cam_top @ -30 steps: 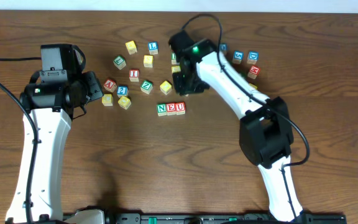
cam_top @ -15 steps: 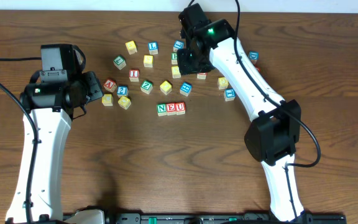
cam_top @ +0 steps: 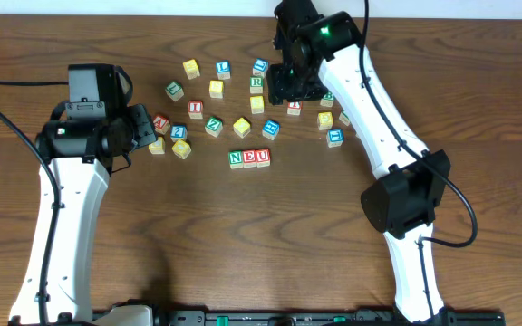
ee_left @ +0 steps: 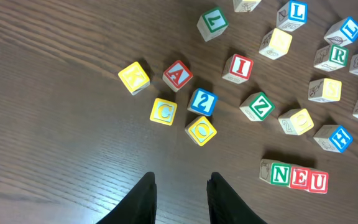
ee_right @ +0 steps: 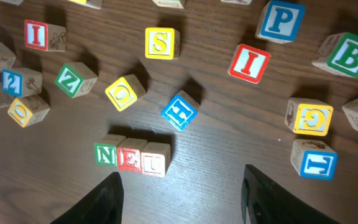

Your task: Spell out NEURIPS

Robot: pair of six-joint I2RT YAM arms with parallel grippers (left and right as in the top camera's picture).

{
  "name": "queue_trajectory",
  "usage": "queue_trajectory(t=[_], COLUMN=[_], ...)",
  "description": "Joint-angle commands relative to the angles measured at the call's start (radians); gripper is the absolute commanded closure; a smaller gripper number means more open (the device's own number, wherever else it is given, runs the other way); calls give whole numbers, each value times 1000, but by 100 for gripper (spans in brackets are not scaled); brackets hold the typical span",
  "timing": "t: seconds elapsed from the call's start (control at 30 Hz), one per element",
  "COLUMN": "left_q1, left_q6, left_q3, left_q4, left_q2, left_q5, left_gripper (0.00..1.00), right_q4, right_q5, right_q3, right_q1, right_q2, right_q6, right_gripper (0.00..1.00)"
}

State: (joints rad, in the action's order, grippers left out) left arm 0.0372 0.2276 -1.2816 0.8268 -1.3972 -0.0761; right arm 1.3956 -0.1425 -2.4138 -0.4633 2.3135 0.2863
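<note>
The green N (cam_top: 236,158), red E (cam_top: 249,158) and red U (cam_top: 263,157) cubes lie side by side in a row at mid-table. The loose green R (cam_top: 256,82) sits among cubes behind them. The right wrist view shows the row (ee_right: 131,158), a yellow S (ee_right: 161,42), a blue P (ee_right: 280,20) and a red I (ee_right: 250,63). My right gripper (ee_right: 182,202) hangs open and empty over the far cluster (cam_top: 288,86). My left gripper (ee_left: 180,199) hovers open and empty over bare wood at the left (cam_top: 143,127). From there I see the row (ee_left: 300,178) and R (ee_left: 337,55).
Other letter and digit cubes lie scattered: red A (ee_left: 176,74), blue 2 (ee_left: 202,101), yellow C (ee_left: 163,111), green Z (ee_left: 258,106), blue H (ee_right: 180,111), green B (ee_right: 348,56), yellow G (ee_right: 309,116). Another red I (cam_top: 195,109) lies left of centre.
My right arm has swung from beside the row back toward the far edge, and its jaws have spread wider. The left arm shifted slightly to the right.
</note>
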Motion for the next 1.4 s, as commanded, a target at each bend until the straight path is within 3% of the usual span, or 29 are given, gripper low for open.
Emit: queue_trajectory(t=[0.0, 0.67, 0.97, 1.37], left_q1=[-2, -161, -28, 30], left_q6=[-18, -17, -32, -48], left_q3=[2, -14, -179, -179], left_q4=[-5, -144, 19, 150], left_q2=[-4, -140, -108, -80], left_q5=[5, 19, 45, 115], left_gripper=[73, 67, 66, 65], right_q4=[4, -47, -295, -469], right_q5=[-6, -7, 70, 108], right_q3=[-40, -45, -45, -45], right_q1=[6, 29, 4, -32], right_q2=[-36, -35, 30, 220], right_q6=[-31, -7, 8, 92], right_gripper=[42, 38, 37, 42])
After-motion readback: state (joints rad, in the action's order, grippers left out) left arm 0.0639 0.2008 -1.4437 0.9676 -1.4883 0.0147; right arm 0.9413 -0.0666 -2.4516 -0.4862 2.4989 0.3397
